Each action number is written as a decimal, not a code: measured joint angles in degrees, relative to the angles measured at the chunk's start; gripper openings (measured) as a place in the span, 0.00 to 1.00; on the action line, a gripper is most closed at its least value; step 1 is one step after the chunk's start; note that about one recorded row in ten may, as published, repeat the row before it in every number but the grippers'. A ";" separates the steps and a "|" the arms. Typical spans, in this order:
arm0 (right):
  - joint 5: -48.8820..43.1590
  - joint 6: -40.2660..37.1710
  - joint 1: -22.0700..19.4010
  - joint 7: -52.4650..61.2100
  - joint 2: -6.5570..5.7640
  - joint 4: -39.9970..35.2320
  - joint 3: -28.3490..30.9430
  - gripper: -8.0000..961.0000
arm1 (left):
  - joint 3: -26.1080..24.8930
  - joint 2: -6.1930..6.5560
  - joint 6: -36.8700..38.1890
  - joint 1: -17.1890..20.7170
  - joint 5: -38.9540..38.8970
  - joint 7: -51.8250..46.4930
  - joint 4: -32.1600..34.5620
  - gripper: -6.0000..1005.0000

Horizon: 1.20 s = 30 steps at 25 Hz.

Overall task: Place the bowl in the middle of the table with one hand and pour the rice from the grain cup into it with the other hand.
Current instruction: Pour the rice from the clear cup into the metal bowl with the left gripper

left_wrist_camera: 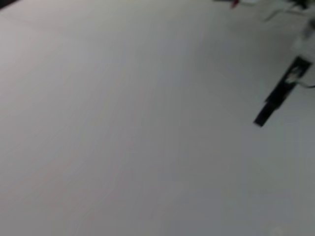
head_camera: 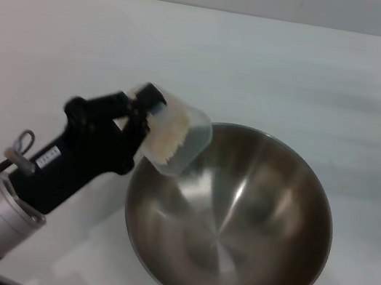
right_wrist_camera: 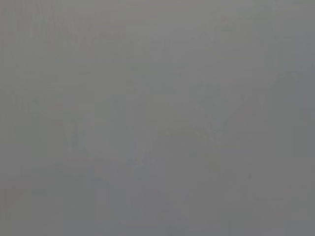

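Observation:
The steel bowl (head_camera: 235,224) sits on the white table (head_camera: 277,69) right of centre in the head view, its shiny inside bare. My left gripper (head_camera: 140,115) is shut on the clear grain cup (head_camera: 176,140) and holds it tilted over the bowl's left rim, mouth toward the bowl. The pale rice (head_camera: 165,142) lies heaped inside the cup near its lower side. My right gripper is out of view. The right wrist view shows only a plain grey surface.
The table stretches bare behind and to the right of the bowl. The left wrist view shows white tabletop (left_wrist_camera: 123,123) and a black strip (left_wrist_camera: 280,93) near one edge, with small objects beyond it.

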 joint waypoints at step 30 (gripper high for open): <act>0.08 2.30 0.25 -1.34 -0.19 0.44 0.20 0.47 | 7.87 0.00 -1.77 -2.74 0.66 44.17 0.60 0.06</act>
